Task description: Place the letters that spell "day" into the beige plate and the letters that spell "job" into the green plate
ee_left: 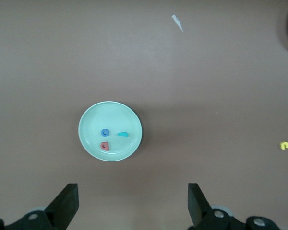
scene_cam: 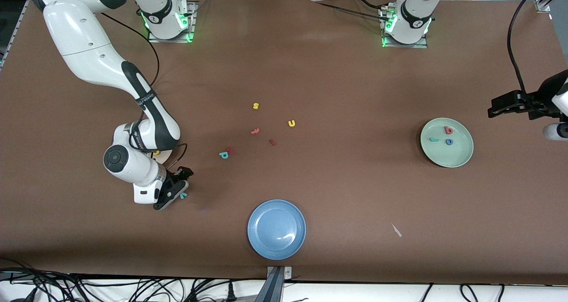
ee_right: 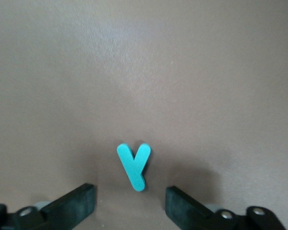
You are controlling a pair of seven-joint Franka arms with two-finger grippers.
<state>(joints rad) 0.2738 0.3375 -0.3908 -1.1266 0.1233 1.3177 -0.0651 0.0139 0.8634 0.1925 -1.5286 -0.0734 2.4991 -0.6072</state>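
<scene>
While the left tool point(scene_cam: 495, 111) waits spread wide, teal j point(scene_cam: 434, 139), blue ring o point(scene_cam: 449, 142) and salmon b point(scene_cam: 448, 130) are seen in the mint-green plate point(scene_cam: 461, 158). From the right wrist, the teal foam y point(ee_right: 133, 166) is shown flat on the brown desk point(ee_right: 206, 72), between the unclenched right tool point(ee_right: 130, 203) fingers.

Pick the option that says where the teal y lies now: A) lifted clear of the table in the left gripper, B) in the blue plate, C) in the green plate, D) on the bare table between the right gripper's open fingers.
D: the right wrist view shows the teal y flat on the table between the right gripper's open fingers.
</scene>
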